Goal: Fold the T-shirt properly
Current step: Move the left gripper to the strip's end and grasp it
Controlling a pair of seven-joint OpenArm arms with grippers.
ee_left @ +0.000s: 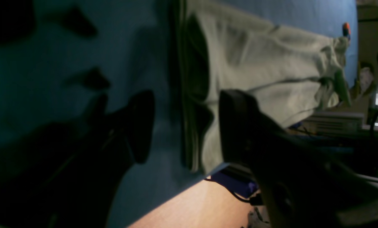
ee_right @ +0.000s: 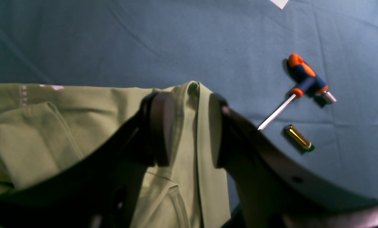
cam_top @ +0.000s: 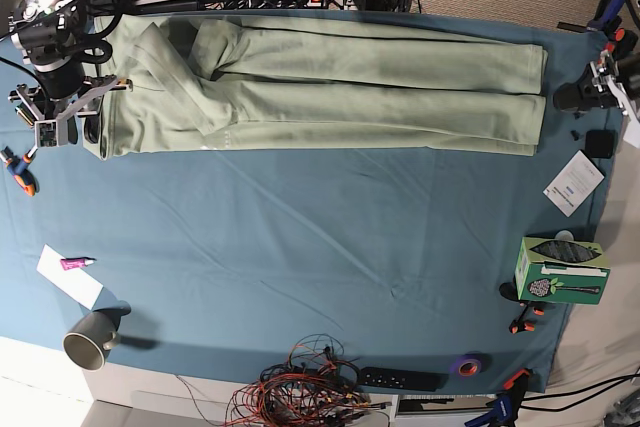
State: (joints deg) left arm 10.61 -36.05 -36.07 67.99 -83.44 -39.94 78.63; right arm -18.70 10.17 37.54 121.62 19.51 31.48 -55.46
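The pale green T-shirt (cam_top: 330, 82) lies as a long folded strip across the far side of the teal table cloth (cam_top: 300, 247). At the strip's left end in the base view, my right gripper (cam_top: 90, 117) is part open above the T-shirt's edge, with nothing held between its fingers (ee_right: 158, 126). At the other end, my left gripper (cam_top: 568, 97) is open. In the left wrist view its dark fingers (ee_left: 236, 126) stand wide apart on either side of the T-shirt's folded end (ee_left: 255, 69), with nothing held.
An orange-and-blue screwdriver (ee_right: 306, 82) and a small yellow cylinder (ee_right: 298, 136) lie on the cloth by my right gripper. A green box (cam_top: 562, 269), white card (cam_top: 573, 183), grey cup (cam_top: 88, 339), pink marker (cam_top: 75, 263) and a cable tangle (cam_top: 310, 387) sit near the edges.
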